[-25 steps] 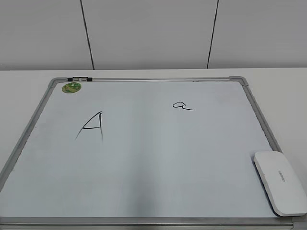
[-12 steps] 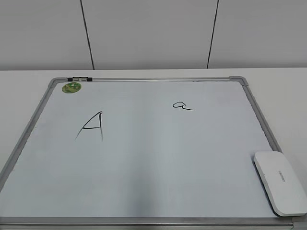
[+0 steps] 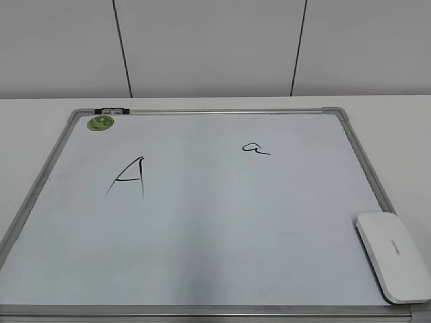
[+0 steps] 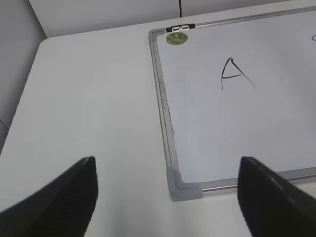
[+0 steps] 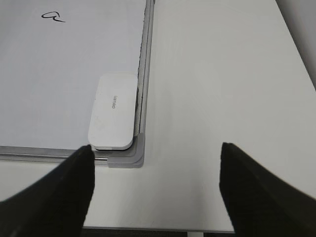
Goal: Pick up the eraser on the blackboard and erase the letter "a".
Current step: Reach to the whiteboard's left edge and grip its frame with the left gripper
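The blackboard [image 3: 222, 235] is a white board with a silver-grey frame, lying flat on the table. The eraser [image 3: 394, 256], a flat white slab, lies in its near right corner; it also shows in the right wrist view [image 5: 113, 111]. The small black letter "a" [image 3: 254, 149] sits in the board's upper right part and shows in the right wrist view [image 5: 53, 17]. My right gripper [image 5: 156, 192] is open and empty, above the table near the eraser's corner. My left gripper [image 4: 168, 197] is open and empty, above the board's near left corner [image 4: 185, 187]. Neither gripper shows in the exterior view.
A large capital "A" [image 3: 128, 178] is drawn on the board's left part. A round green sticker [image 3: 101, 122] sits in the far left corner. The white table [image 5: 222, 98] extends right of the board; its front edge [image 5: 148, 229] runs below my right gripper.
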